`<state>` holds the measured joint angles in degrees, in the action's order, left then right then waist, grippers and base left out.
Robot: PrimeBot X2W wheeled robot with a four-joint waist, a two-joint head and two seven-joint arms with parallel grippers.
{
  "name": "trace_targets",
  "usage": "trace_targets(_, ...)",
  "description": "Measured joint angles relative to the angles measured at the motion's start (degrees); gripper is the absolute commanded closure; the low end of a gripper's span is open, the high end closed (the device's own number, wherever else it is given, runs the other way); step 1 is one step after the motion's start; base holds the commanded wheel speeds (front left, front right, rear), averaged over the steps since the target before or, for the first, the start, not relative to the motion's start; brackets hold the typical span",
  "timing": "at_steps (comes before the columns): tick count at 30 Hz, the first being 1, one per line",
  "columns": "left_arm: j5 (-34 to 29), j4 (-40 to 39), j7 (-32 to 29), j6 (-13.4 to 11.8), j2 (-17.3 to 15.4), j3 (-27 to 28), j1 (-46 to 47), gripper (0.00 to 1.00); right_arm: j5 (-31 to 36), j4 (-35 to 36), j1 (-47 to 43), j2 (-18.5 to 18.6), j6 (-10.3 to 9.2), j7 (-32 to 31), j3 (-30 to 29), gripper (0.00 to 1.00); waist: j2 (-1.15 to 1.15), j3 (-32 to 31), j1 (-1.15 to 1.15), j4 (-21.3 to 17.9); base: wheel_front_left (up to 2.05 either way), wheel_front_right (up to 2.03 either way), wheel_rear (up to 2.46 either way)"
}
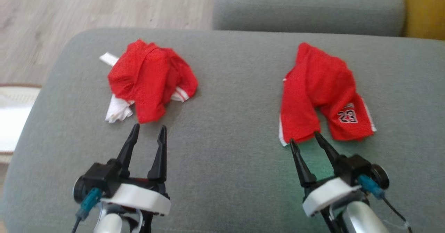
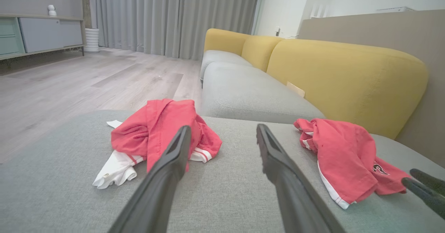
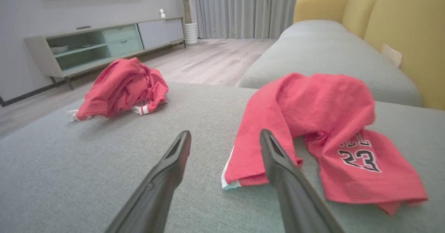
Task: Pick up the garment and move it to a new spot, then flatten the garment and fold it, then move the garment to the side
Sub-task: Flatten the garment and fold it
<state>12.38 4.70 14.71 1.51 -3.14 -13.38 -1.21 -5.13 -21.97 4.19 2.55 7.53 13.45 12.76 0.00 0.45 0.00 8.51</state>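
My left pincer (image 1: 149, 126) stands open and empty, its tips just short of the crumpled red garment (image 1: 149, 80) on the grey cushion (image 1: 226, 121). My right pincer (image 1: 304, 137) is open and empty too, tips at the near hem of the red shorts (image 1: 320, 90) marked 23, well apart from the first heap.

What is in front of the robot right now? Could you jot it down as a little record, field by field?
surface: grey cushion
left garment: red with white trim, crumpled
right garment: red, crumpled, number 23 showing
left gripper: open, empty, just short of the left garment
right gripper: open, empty, tips at the right garment's near hem
beyond: yellow backrest, wood floor
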Motion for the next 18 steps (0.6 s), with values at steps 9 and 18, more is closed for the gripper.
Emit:
trace_targets(9, 0.93, 1.19, 0.00, -0.08, 0.11, -1.75, 2.63, 0.00, 7.02, -13.79, 10.04, 0.04, 0.00, -3.91, -3.78, 0.00, 0.00, 4.41, 0.00, 6.20, 0.00, 0.00, 0.00)
trace_targets(18, 1.80, 1.19, 0.00, -0.53, 0.21, -2.57, 4.50, 0.00, 10.73, -24.19, 15.81, 0.12, 0.01, -8.06, -9.49, 0.00, 0.00, 7.25, 0.00, 9.62, 0.00, 0.00, 0.00)
